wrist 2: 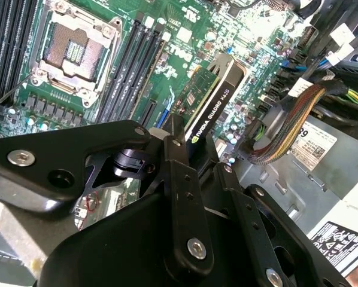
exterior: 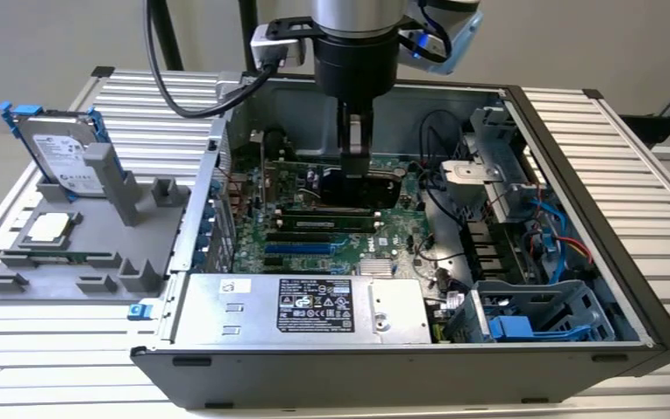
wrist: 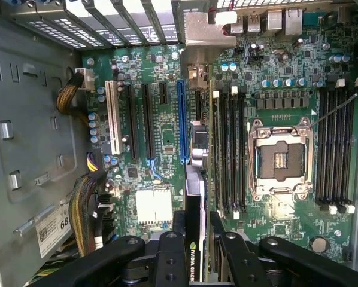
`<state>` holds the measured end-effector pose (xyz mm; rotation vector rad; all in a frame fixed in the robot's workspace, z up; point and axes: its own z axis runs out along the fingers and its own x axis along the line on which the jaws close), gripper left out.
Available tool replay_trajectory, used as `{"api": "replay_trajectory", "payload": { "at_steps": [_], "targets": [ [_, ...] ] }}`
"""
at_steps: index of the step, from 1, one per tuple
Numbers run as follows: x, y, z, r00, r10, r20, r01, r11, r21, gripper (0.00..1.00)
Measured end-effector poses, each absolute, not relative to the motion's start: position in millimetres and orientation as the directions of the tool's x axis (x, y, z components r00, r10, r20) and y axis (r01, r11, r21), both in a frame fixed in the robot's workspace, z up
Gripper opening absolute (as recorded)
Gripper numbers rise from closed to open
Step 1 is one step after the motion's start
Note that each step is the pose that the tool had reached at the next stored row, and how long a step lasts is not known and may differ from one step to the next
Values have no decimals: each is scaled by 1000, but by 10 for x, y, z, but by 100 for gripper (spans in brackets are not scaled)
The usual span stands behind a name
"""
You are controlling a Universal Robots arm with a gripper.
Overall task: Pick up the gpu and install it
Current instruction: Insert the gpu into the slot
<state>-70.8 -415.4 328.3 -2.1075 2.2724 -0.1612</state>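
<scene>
Black fingers [wrist 2: 194,149] clamp the gpu [wrist 2: 212,104] on edge above the motherboard [wrist: 161,149]; I'd keep it square over the blue slot [wrist: 182,119] and press evenly.

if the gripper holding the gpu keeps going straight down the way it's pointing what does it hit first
Most likely the motherboard. The gripper points straight down into the open case, shut on the gpu, whose lower edge leads. The card would probably meet the board's slot area first; exact depth is unclear.
</scene>
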Motion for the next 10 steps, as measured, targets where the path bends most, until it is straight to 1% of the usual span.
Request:
{"api": "replay_trajectory", "payload": {
  "at_steps": [10],
  "targets": [
    [-710,-4154,3257,-77,-996,45,-992,72,-102,0]
  ]
}}
